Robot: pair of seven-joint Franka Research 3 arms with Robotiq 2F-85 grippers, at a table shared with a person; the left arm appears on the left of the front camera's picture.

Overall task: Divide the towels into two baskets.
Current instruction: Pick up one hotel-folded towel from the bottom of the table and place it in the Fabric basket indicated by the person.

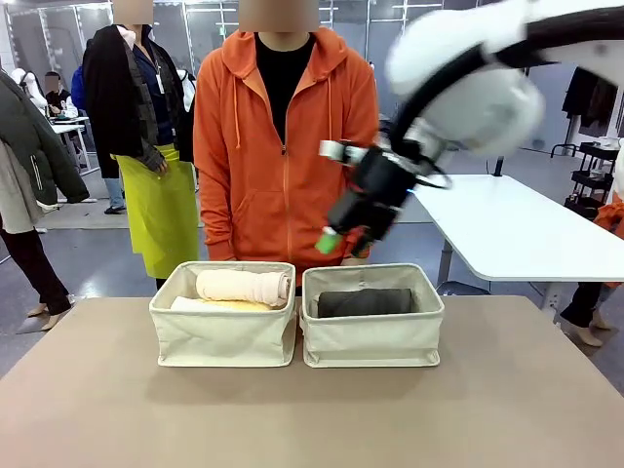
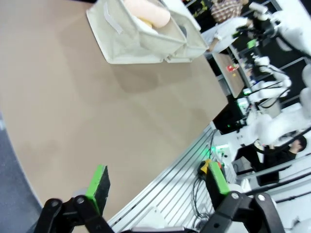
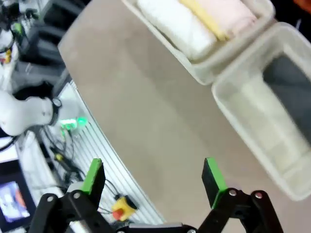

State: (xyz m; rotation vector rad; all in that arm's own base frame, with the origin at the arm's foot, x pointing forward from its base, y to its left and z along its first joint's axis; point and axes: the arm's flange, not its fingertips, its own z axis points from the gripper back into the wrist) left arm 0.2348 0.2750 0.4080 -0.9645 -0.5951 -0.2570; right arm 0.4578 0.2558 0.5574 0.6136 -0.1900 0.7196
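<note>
Step in hand: judged a retreat; lift the right gripper (image 1: pixel 343 241) straight up before swinging, so it clears the basket rims
Right gripper: fingers apart, empty, above the table in front of the right basket (image 1: pixel 371 341), motion-blurred
Left gripper (image 2: pixel 158 187): fingers apart, empty, over the table's (image 1: pixel 312 419) near edge
Left basket (image 1: pixel 223 336): pink-beige towel (image 1: pixel 244 286) atop yellow towel (image 1: pixel 229 305); white towel (image 3: pixel 176 23) alongside
Right basket: grey towel (image 1: pixel 365 302)
Room: baskets side by side at the table's far edge; near half bare; person in orange (image 1: pixel 283 146) just behind

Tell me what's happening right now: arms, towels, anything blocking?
Right tool open, empty, above the table in front of the right basket. Left tool open over bare table. Dark grey towel alone in right basket; pink-beige, yellow, white in left basket. Nothing blocking.
</note>
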